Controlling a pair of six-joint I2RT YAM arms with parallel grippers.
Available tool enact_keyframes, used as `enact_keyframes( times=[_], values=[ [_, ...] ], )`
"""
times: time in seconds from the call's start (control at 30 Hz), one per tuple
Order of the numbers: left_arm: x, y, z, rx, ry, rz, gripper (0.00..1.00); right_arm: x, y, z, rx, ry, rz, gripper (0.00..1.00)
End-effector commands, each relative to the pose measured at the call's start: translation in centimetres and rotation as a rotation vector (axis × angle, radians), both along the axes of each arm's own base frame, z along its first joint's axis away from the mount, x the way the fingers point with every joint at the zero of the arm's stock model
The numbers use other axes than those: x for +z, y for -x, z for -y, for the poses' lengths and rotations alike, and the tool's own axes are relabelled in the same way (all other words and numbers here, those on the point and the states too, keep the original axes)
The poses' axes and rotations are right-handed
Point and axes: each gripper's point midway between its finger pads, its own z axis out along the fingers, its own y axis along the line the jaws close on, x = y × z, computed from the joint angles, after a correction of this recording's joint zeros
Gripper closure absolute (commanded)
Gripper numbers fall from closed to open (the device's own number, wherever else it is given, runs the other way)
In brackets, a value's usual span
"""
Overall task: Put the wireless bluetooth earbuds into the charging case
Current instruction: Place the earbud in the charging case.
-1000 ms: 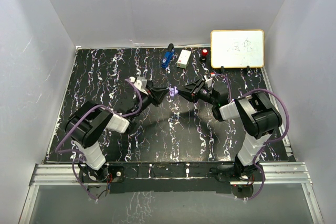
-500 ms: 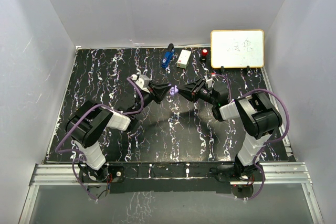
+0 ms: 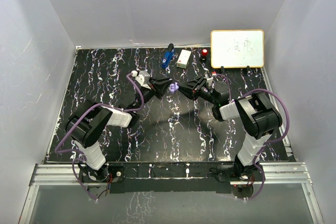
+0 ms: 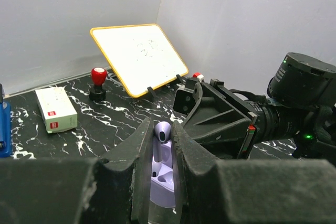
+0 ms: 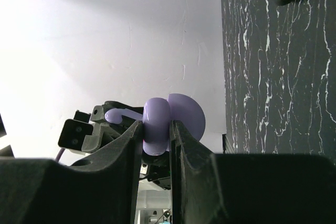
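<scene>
desk (image 3: 105,72): black, white streaks
room: plain white walls (image 3: 157,3)
left jaws: clamped on lilac earbud (image 4: 163,181), mid-air
right jaws: pinching lilac case (image 5: 156,125) right against it

Lilac earbud (image 5: 156,129), perhaps lilac case (image 4: 164,184), black-marbled table (image 3: 105,77)
</scene>
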Motion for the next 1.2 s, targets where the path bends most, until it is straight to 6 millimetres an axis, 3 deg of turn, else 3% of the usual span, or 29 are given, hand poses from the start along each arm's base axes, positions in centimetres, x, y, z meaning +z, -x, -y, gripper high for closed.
enact_keyframes(
  times=[0.0,0.53,1.17],
  values=[
    [7.6,1.2,-0.8,-0.007,0.137,0.246,1.0,2.7,-0.1,0.0,-0.01,-0.067,0.082,1.0],
    [7.7,1.5,0.4,-0.063,0.108,0.29,1.0,3.1,-0.3,0.1,-0.007,-0.14,0.067,1.0],
    [6.9,1.7,0.3,-0.057,0.069,0.309,1.0,3.0,-0.2,0.5,-0.024,-0.194,0.041,1.0]
  ],
)
